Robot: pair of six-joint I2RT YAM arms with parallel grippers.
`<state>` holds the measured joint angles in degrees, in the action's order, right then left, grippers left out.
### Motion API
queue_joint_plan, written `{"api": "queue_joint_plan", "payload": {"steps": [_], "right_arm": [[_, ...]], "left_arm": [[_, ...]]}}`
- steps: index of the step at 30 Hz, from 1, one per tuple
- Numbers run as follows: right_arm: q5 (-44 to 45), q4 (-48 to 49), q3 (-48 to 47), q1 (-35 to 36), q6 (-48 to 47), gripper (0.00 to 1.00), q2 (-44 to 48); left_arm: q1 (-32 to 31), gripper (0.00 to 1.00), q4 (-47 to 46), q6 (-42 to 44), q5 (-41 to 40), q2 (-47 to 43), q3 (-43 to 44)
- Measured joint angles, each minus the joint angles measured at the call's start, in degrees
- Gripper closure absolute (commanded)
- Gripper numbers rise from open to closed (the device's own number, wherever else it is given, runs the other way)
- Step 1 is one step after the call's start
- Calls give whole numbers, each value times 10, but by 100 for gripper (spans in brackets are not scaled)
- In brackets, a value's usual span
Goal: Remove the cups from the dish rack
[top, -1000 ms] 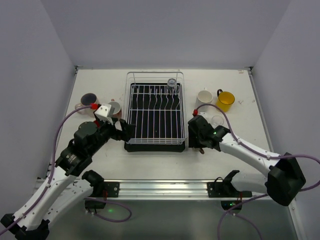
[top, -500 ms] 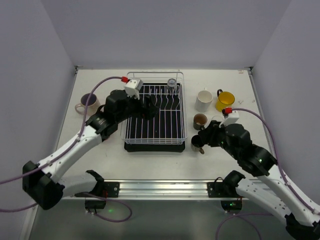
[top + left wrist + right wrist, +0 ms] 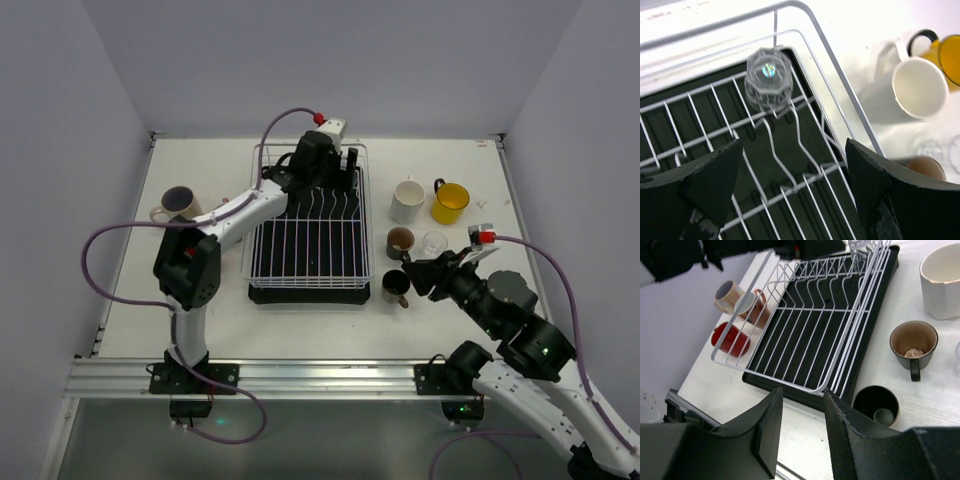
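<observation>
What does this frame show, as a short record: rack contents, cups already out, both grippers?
dish rack: one clear glass, far right corner
right of rack: white mug, yellow mug, brown cup, dark cup, small glass
left of rack: red cup, brown-red mug, beige cup
left gripper: open, facing the clear glass
right gripper: open, empty, near dark cup

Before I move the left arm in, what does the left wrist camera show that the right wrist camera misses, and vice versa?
Left wrist only: the yellow mug. Right wrist only: the red mug, peach mug and beige mug, plus the black cup. Both: the dish rack, the clear glass inside it (cropped in the right wrist view), the white mug, the brown cup.
</observation>
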<state>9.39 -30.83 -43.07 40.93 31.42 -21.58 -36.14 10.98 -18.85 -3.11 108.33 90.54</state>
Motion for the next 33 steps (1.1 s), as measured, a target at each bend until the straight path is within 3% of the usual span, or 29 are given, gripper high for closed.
{"api": "queue_joint_plan", "payload": {"steps": [8,12,14,17,18,21,24,33], "right_arm": [[-25,5,31,0,-9,58,17],[-32,8,31,0,-13,58,25],[-34,10,33,0,-15,58,26],[-40,13,37,0,-16,58,26],[-42,14,39,0,-16,58,26],[-45,14,43,0,-16,58,26],[-47,20,48,0,-15,57,25],[-74,81,64,0,4,33,-21]], "left_arm": [[0,15,23,53,-68,167,192],[1,18,34,68,-79,212,233],[1,23,38,77,-82,232,252],[1,42,39,87,-87,264,283],[1,52,38,90,-89,268,285],[2,65,30,96,-93,271,284],[2,68,11,96,-93,265,266],[2,76,-22,89,-76,163,177]]}}
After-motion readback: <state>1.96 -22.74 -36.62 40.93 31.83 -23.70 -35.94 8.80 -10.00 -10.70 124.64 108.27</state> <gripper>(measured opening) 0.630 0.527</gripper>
